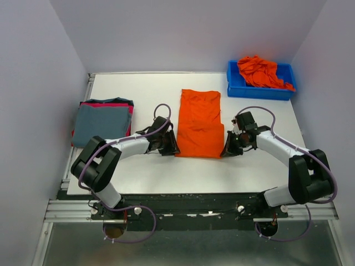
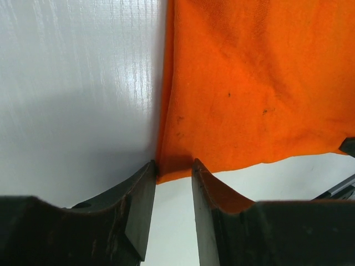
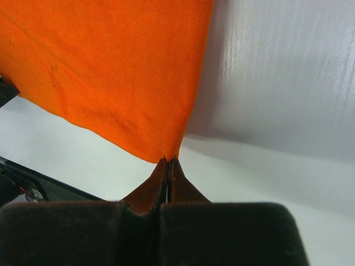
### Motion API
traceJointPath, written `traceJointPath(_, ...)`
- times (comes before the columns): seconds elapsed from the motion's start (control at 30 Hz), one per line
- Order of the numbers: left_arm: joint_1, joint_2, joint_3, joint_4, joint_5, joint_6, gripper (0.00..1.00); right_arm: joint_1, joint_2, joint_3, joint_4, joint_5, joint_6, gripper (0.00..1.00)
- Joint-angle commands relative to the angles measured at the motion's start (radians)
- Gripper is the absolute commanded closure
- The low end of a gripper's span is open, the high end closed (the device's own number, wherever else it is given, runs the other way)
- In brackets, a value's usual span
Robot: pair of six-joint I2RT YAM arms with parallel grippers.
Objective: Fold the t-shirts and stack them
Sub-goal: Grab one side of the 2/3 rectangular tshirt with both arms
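One spread orange t-shirt (image 1: 199, 124), one grey-blue (image 1: 102, 122), one red-pink (image 1: 111, 105), one bin (image 1: 260, 94).

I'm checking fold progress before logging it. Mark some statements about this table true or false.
1. The right pincer is shut on a near corner of the flat orange shirt. True.
2. The left pincer is clamped shut too. False: its jaws stand apart at the other near corner.
3. The bin holds crumpled orange shirts. True.
4. A red shirt tops the left stack. False: a grey-blue shirt lies on top.
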Motion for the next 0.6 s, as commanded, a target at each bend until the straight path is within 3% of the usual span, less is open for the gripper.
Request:
traceJointPath(0.0, -0.013, 0.021, -0.027, -0.018, -0.035, -0.003, 0.57, 0.001, 0.006, -0.007, 0.018, -0.023, -0.002, 0.99)
traceJointPath(0.57, -0.011, 0.033, -0.05, -0.063, -0.053, 0.02, 0.65, 0.002, 0.012, -0.008, 0.021, -0.023, 0.001, 0.99)
